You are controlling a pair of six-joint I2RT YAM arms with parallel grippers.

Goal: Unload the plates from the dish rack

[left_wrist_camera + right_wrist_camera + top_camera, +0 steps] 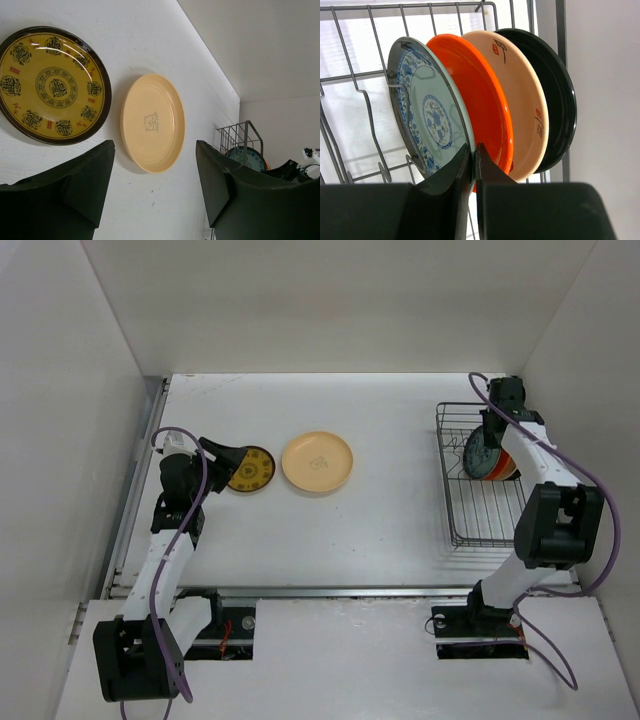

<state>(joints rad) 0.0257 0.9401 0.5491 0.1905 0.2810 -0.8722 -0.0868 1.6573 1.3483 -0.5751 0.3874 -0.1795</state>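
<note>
We judge the widest risk to be the white table [400, 530], which lies below the right fingers [464, 162]: a plate that slips on the way across could drop there and chip. The rectangular grey wire dish rack [370, 75] closes in beyond and left of those fingers, and a crooked lift might hook a bar and drag it. Just right of them stands the orange-red round plate [480, 100], close against the gripped one. The beige round plate [520, 95] and the black round plate [555, 90] stand further right, and a tilted pull could topple them. The right fingers are clamped on the nearest rim of the light blue patterned round plate [427, 112], one on each face. It stands upright in the rack, rising away from the tips, and so thin a hold may let it pivot. The left fingers [85, 180] stand apart, empty. Beyond them, flat on the table, lie the yellow-patterned dark-rimmed round plate [52, 85] and the plain peach-tan round plate [152, 122].
</note>
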